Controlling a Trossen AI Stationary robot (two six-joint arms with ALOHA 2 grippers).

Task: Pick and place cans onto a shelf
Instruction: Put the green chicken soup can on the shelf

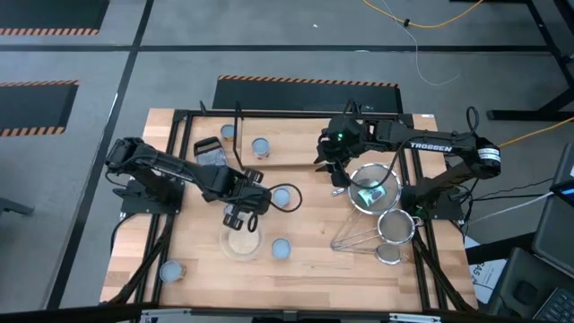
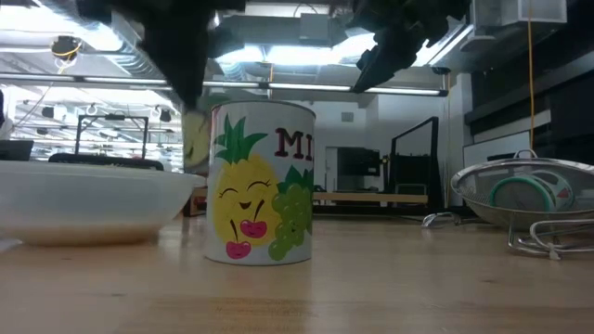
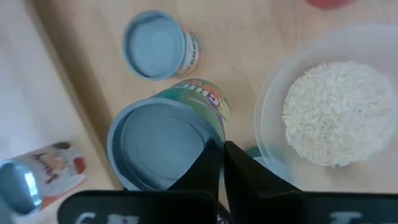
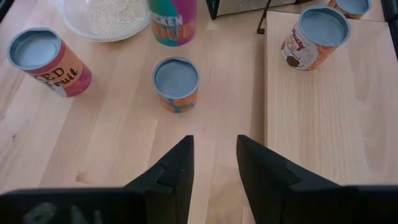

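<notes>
Centre of the high view: the left claw point(image 1: 240, 215), fingers pinched on the rim of a can, carries it above the surface. Right claw point(image 1: 330, 160), fingers apart, waits near the shelf point(image 1: 291, 154). Cans look rigid, smooth, likely slippery; grip the sidewalls.

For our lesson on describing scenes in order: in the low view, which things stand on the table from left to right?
White bowl → fruit-label can with pineapple and grapes → metal strainer holding a green-and-white object.
</notes>
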